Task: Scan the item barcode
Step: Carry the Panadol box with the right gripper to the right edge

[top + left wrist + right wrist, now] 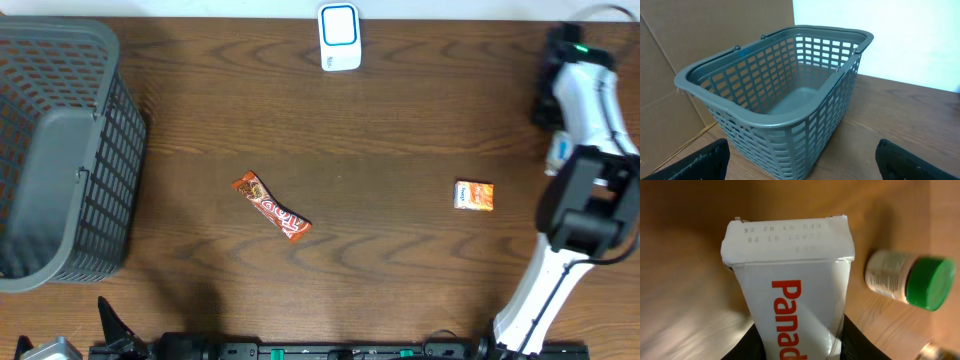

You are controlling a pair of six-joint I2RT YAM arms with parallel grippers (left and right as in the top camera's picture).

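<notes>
Right gripper (pixel 800 347): dark fingers pressed onto the two sides of the box (pixel 792 280), pinching its lower part
Box: white, red letters "Panad" on the face; sealed end with a faint printed code faces the wrist camera, over the table (pixel 400 120)
Bottle (pixel 907 280): green cap, lying on its side just right of the box in the wrist view; cannot tell whether they touch
Left gripper (pixel 805 160): fingers spread wide, nothing between them, facing the basket (pixel 775 120)
Basket: grey, empty, at the table's left edge
Scanner (pixel 340 38): white with blue ring, at the far edge mid-table, well apart from the right arm at the right edge
Bar (pixel 271 207): orange wrapper, mid-table, lying diagonally
Packet (pixel 474 195): small, orange, right of the bar, near the right arm
</notes>
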